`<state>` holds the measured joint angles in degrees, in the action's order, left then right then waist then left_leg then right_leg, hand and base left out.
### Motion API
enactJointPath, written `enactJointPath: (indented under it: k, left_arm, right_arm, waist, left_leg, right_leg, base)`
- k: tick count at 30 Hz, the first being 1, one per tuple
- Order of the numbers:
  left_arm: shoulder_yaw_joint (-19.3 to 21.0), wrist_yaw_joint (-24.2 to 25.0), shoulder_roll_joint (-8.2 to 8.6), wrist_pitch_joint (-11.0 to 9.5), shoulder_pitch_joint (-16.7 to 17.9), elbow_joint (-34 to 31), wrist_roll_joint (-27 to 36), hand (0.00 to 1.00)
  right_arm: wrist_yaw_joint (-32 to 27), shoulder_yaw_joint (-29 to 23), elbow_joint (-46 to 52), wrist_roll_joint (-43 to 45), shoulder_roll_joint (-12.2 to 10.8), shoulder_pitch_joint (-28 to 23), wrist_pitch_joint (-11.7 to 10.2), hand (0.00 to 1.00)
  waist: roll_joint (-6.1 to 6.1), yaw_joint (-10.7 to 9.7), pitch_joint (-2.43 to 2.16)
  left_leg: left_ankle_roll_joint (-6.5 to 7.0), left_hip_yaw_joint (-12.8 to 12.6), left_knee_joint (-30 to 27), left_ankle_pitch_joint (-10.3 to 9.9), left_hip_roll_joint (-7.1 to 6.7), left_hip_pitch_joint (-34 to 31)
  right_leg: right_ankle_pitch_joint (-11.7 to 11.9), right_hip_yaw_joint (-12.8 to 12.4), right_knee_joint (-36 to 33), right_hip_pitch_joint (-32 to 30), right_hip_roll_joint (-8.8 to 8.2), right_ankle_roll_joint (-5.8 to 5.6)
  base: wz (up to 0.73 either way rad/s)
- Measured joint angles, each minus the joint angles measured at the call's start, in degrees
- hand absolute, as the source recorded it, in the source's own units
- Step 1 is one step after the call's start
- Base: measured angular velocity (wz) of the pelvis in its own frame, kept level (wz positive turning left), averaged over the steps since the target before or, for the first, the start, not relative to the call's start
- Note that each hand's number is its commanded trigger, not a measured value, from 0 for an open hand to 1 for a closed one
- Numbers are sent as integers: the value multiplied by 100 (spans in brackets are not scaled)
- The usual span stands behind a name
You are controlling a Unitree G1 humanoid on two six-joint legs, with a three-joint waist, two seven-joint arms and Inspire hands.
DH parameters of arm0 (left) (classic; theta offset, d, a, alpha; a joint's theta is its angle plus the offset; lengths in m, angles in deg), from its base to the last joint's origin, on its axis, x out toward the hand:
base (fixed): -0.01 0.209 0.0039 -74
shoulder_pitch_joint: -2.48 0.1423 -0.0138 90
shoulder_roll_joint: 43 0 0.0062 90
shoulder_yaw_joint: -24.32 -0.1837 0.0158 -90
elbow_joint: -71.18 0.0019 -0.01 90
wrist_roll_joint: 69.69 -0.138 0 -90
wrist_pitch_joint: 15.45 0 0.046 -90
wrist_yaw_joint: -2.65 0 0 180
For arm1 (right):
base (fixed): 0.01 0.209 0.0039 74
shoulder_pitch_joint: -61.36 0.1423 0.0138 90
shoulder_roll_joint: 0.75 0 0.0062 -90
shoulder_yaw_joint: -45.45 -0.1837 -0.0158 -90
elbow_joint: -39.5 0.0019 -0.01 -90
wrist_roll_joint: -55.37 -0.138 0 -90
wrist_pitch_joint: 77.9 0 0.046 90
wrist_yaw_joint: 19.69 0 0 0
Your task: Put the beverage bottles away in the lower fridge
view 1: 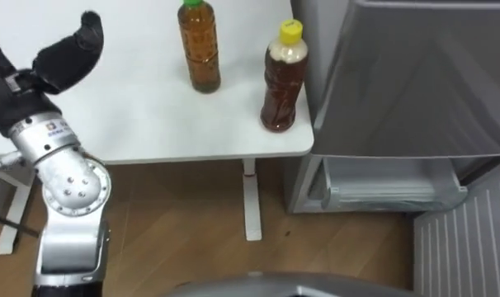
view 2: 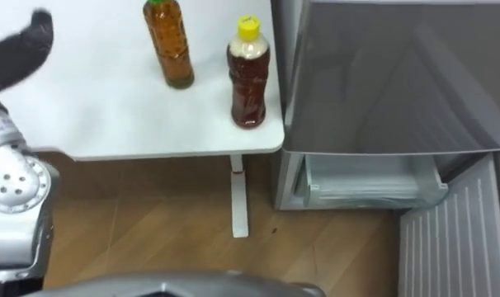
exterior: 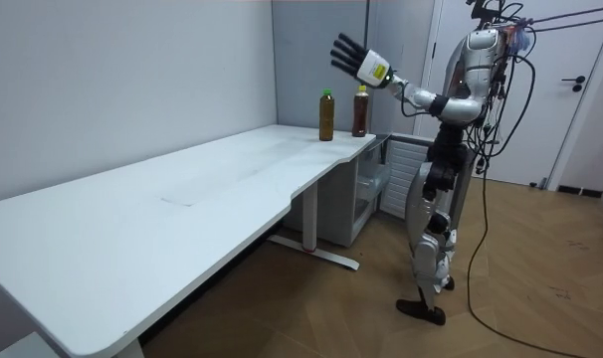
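White tabletop (view 1: 143,115): long flat desk on white legs; its end corner sits just beside the fridge.
Btl 1: clear plastic bottle w/ green cap & amber drink (view 1: 199,49), upright on the table at the fridge end, the farther of the 2 from the robot.
Btl 2: clear plastic bottle w/ yellow cap & dark brown drink (view 1: 283,78), upright near the table corner closest to the fridge. It is right of btl 1 & nearer the robot. The 2 stand close but not touching.
Fridge: tall grey fridge (view 1: 415,82) right of the table. Upper door is shut. Lower section is open, showing a pale translucent drawer (view 1: 390,188).
Panel: ribbed pale panel (view 1: 464,243) at lower right, just beside the drawer.
L hand: black left hand (view 1: 68,54) on a silver forearm, up above the table, left of both btls & well apart from them. Room view shows its fingers straight & spread, holding nothing.
Drinks vs fridge: both btls on the table, neither in the lower section.
Robot: stands upright on the wood-plank floor (view 1: 176,214) at the table's end, by the fridge, L arm stretched up & fwd over the table.
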<state>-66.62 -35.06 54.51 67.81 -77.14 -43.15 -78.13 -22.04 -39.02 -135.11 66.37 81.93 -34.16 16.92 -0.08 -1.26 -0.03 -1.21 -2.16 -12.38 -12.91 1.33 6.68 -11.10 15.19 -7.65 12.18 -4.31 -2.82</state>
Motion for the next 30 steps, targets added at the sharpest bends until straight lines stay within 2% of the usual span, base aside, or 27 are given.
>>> enactJointPath:
  k: [8,13,17,22,30]
  left_arm:
    - [-105,309,8,32,0,0,-52,0]
    - [-273,505,0,60,4,149,77,0]
    - [-524,971,-4,197,8,201,339,0]
    - [-625,1493,0,372,-9,197,448,0]
    - [-899,2298,4,377,-365,75,668,0]
  right_arm:
    - [2,-1,-159,-80,-18,50,12,0]
    - [9,199,-223,-148,-21,150,30,0]
    - [70,243,-218,-150,-18,238,36,0]
    - [107,359,-147,-131,-19,273,80,0]
    - [129,461,-144,3,-19,421,-52,0]
  waist:
    - [-115,-41,12]
    - [-117,-40,56]
    - [-100,-5,75]
    - [-121,-29,65]
    - [-164,-91,75]
  left_leg:
    - [-2,-26,13,22,1,79]
    - [-2,-29,31,22,1,90]
    - [-2,-27,96,22,2,74]
    - [-3,-21,105,22,3,77]
    - [-3,-17,106,22,2,88]
  right_leg:
    - [-3,-108,-2,-14,9,8]
    - [-4,-125,0,-12,10,8]
    - [-10,-153,1,-53,16,9]
    - [-11,-160,-8,-66,20,9]
    - [-11,-168,-10,-32,19,10]
  base:
    - [-6]
    - [0]
    - [-2]
    - [-1]
    - [0]
